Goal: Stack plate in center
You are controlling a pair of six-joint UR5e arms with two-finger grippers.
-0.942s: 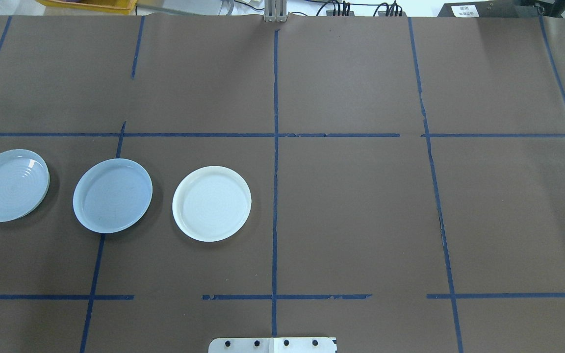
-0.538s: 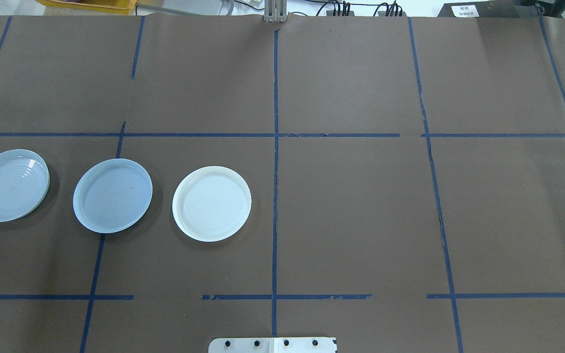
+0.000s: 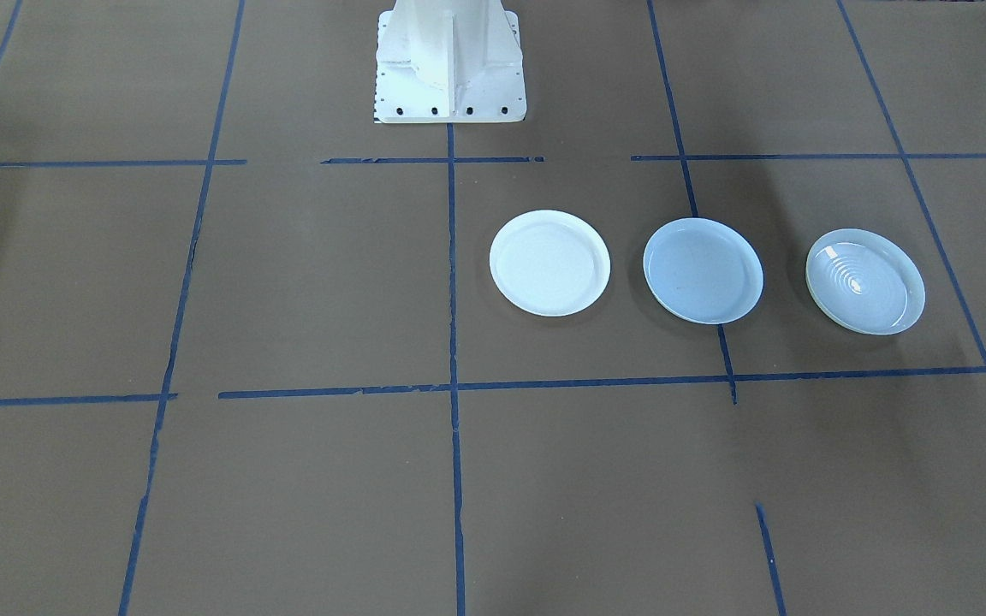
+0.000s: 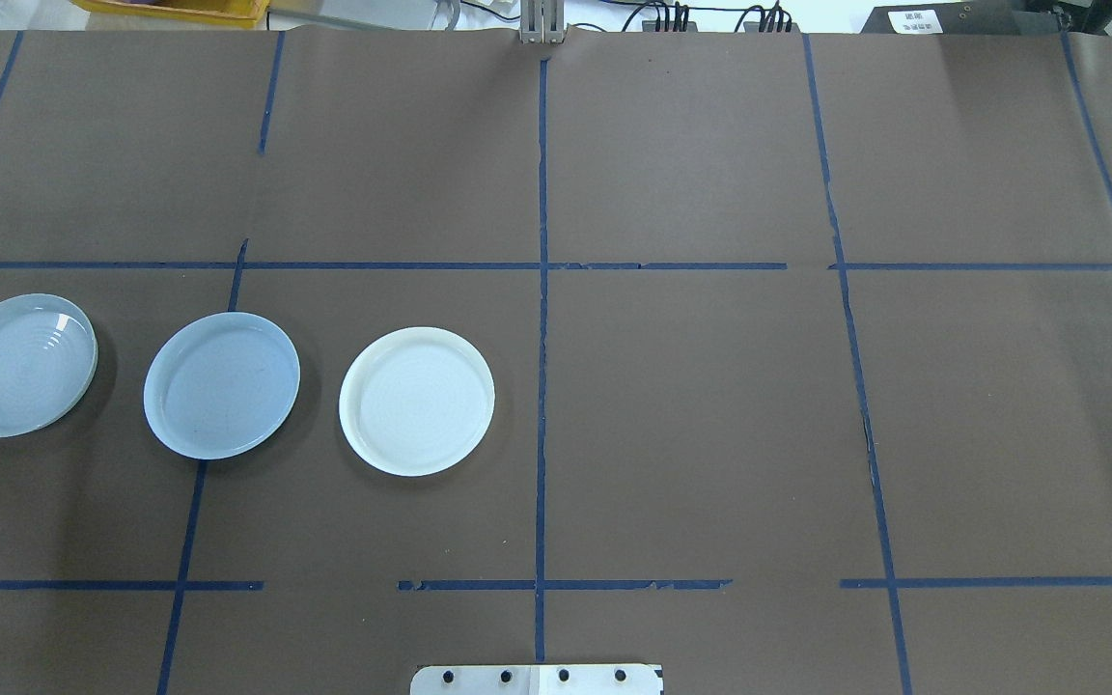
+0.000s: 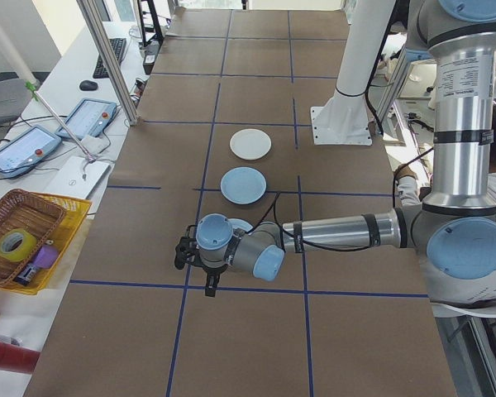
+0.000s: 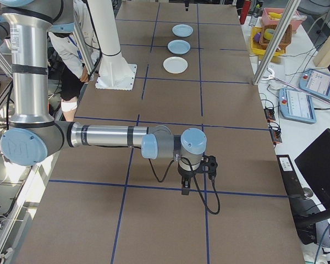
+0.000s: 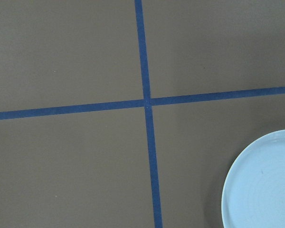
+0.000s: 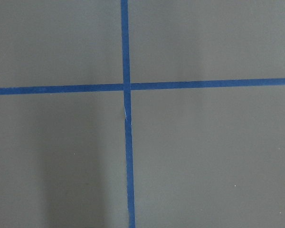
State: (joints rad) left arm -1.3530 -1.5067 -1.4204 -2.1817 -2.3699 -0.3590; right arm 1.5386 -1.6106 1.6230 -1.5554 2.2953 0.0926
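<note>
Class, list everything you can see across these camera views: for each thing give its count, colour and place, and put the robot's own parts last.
Smooth blue-grey plate: 1, pale blue-grey, middle of the row of three on the table.
White plate: 1, bright white, the end of the row nearest the table's centre line.
Ringed plate: 1, pale blue-grey with concentric rings, outer end of the row on the robot's left.
Tape lines: several, dark blue, a grid over the brown table.
Basket: 1, brown wicker, in a yellow tray beside the table.
Tablets: 2, on the side bench.
Person: 1, partly seen behind the robot base.
Robot base: 1, white.
Left gripper: 1, black, near the ringed plate.
Right gripper: 1, black, over bare table.
</note>
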